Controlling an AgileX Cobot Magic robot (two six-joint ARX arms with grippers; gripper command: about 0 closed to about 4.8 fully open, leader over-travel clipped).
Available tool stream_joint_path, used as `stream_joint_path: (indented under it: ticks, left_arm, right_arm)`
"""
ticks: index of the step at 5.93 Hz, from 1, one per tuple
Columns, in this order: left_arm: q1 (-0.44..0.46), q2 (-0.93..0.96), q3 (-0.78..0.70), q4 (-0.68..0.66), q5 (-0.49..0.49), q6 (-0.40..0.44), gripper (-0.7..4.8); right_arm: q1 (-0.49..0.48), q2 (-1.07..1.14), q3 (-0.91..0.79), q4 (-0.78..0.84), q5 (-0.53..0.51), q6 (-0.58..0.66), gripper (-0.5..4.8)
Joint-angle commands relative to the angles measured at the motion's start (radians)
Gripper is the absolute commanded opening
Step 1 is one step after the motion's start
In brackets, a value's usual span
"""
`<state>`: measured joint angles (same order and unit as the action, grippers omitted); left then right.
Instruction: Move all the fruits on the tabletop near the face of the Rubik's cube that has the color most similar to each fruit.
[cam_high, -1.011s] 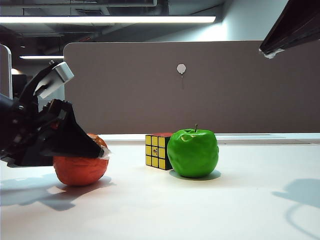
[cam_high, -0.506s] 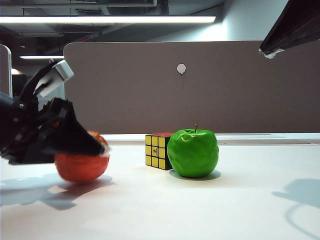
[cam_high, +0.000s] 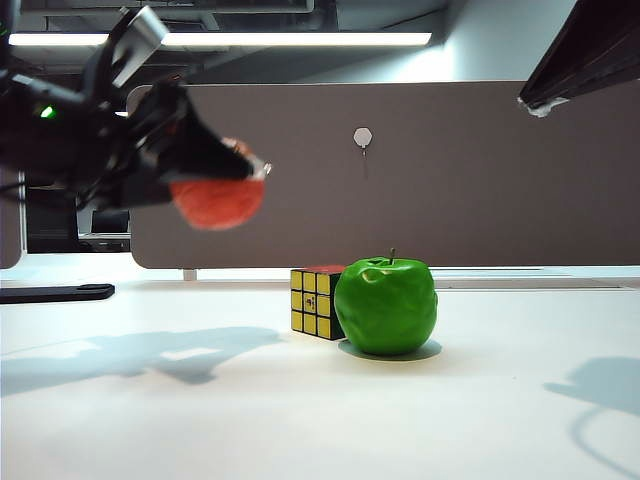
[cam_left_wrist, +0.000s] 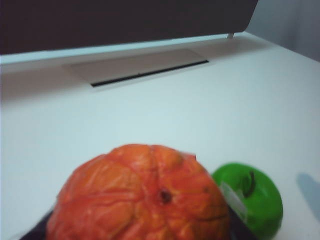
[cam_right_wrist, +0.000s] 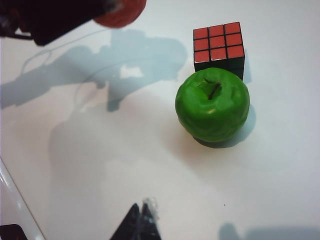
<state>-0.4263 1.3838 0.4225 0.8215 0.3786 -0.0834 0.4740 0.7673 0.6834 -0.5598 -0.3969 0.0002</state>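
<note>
My left gripper (cam_high: 228, 172) is shut on the orange-red wrinkled fruit (cam_high: 218, 202) and holds it high above the tabletop (cam_high: 300, 420), left of the Rubik's cube (cam_high: 314, 300). In the left wrist view that fruit (cam_left_wrist: 140, 200) fills the space between the dark fingers (cam_left_wrist: 240, 226). The cube shows a yellow face to the exterior view and its red face (cam_right_wrist: 219, 42) points up. The green apple (cam_high: 386, 305) stands on the table, right against the cube. My right gripper (cam_right_wrist: 142, 216) hangs shut and empty, well above the table, apart from the apple (cam_right_wrist: 212, 105).
A grey partition (cam_high: 450, 170) stands along the table's back edge. A dark flat object (cam_high: 55, 292) lies at the far left by the back edge. The right arm (cam_high: 590, 50) reaches in at the upper right.
The left gripper has lifted the orange-red fruit off the table, up and a little to the right. The apple, the cube and the right arm have stayed put.
</note>
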Motion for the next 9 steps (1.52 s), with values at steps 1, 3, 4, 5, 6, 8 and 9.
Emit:
stream_joint_path:
  ticks: [1, 3, 4, 5, 6, 8, 9]
  left_arm:
    - [-0.003, 0.092, 0.161, -0.052, 0.035, 0.002, 2.46]
    - [-0.014, 0.187, 0.217, -0.050, 0.071, -0.003, 2.45]
    - [-0.042, 0.237, 0.267, -0.050, 0.079, 0.000, 2.46]
    - [-0.066, 0.272, 0.313, -0.050, 0.078, 0.002, 2.45]
    - [-0.074, 0.300, 0.343, -0.049, 0.079, 0.002, 2.45]
    - [-0.077, 0.335, 0.352, -0.050, 0.079, 0.001, 2.45]
    - [-0.078, 0.367, 0.359, -0.013, 0.079, 0.001, 2.45]
  right_arm:
    - [0.000, -0.002, 0.004, 0.011, -0.002, -0.001, -0.01]
    - [0.000, -0.002, 0.004, 0.011, -0.002, -0.001, -0.01]
    - [0.000, -0.002, 0.003, 0.011, -0.002, -0.001, -0.01]
    - [0.000, -0.002, 0.003, 0.011, -0.002, -0.001, -0.01]
    - [0.000, -0.002, 0.003, 0.011, -0.002, -0.001, -0.01]
    - [0.000, -0.002, 0.003, 0.011, -0.001, -0.001, -0.01]
    - [0.000, -0.002, 0.003, 0.011, -0.002, -0.001, -0.01]
